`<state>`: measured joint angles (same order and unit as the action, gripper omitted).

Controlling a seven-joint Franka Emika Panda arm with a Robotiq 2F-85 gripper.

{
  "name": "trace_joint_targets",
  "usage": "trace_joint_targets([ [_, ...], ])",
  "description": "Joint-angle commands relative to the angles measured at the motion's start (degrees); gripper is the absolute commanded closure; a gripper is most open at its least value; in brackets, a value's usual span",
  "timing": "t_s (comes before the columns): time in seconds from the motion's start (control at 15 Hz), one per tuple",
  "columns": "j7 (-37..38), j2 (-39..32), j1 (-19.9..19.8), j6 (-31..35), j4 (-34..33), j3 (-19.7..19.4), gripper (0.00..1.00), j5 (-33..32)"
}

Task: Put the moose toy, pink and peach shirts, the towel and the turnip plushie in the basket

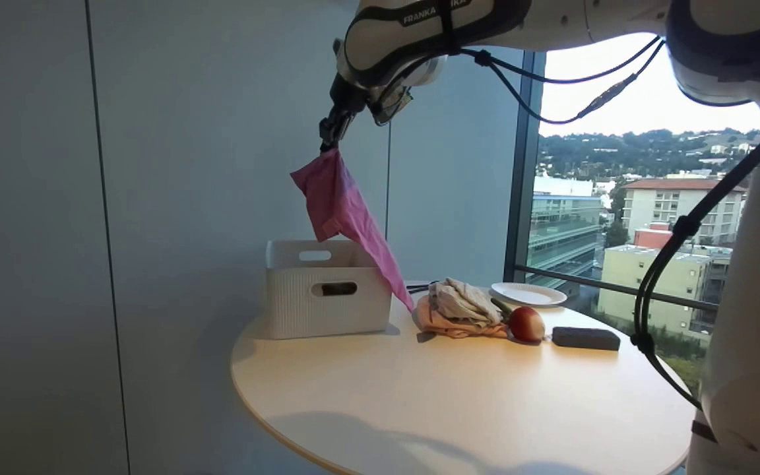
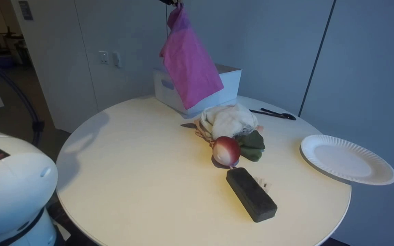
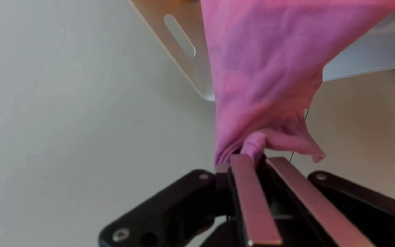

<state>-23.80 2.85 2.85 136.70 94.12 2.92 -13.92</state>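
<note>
My gripper (image 1: 329, 146) is shut on the pink shirt (image 1: 347, 204), held by one end above the basket (image 1: 327, 320). In an exterior view the shirt (image 2: 192, 68) hangs in front of the basket wall (image 2: 231, 85), its lower end outside the rim. The wrist view shows the fingertips (image 3: 261, 159) pinching the shirt (image 3: 269, 68). The cream towel (image 2: 231, 119) lies crumpled on the peach shirt (image 1: 449, 328) beside the basket. The turnip plushie (image 2: 226, 151), red and white with green leaves, touches them. The moose toy is not identifiable; something brown shows through the basket's handle hole.
A dark grey block (image 2: 251, 194) lies near the turnip plushie. A white paper plate (image 2: 344, 159) sits at the table edge, partly overhanging. Black utensils (image 2: 274, 114) lie behind the towel. A wall stands behind the round table (image 1: 452, 389); a window is at the side.
</note>
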Motion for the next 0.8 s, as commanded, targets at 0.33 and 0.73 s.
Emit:
trace_joint_targets([
  [0.33,-11.03,-2.44,2.48,5.88,-10.50,2.46,0.90,-8.38],
  [0.73,13.23,-8.20,-3.34,25.46,-4.06,-4.04,0.91,-19.16],
])
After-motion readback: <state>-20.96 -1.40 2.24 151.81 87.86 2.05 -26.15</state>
